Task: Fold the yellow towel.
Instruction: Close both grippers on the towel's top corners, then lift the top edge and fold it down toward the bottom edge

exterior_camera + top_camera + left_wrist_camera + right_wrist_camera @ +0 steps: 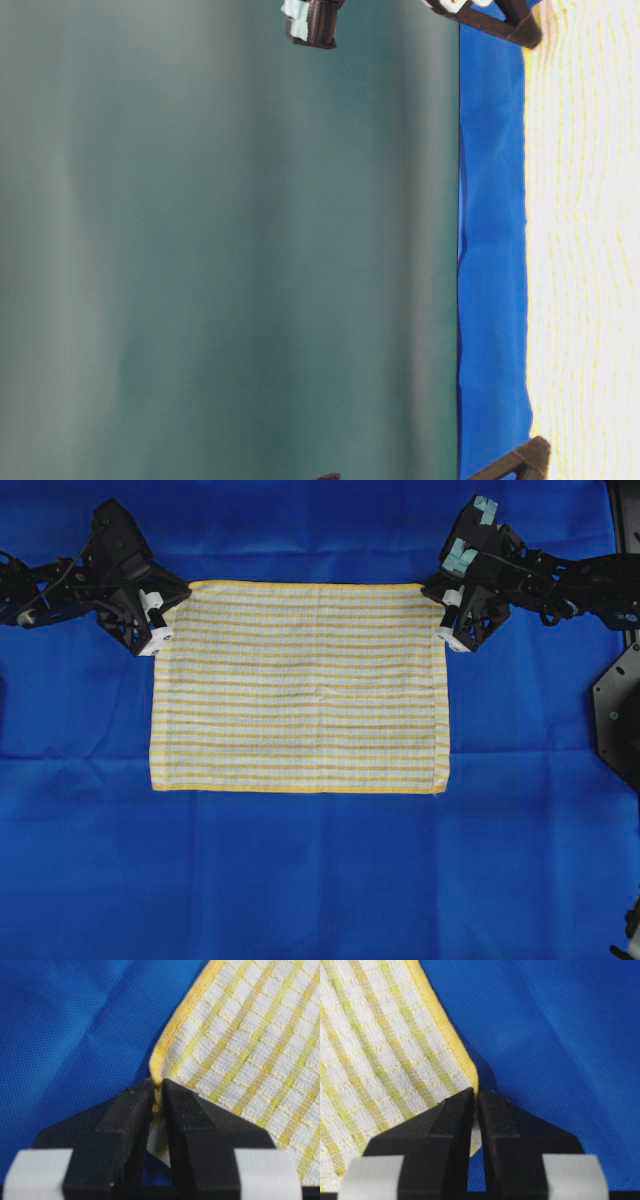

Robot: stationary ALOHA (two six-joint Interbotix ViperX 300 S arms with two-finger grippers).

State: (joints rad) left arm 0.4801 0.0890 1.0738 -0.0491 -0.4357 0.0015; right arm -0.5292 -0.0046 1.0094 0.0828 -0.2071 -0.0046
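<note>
Both grippers, left (157, 1091) and right (475, 1094), pinch yellow towel (300, 690) corners (jaws closed).

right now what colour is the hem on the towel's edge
Solid yellow hem around the yellow towel, clearest in the left wrist view.

No readable text, label, brand, number or sign was found in any view, neither on the yellow towel (300, 685) nor on the blue cloth (300, 880) under it.
</note>
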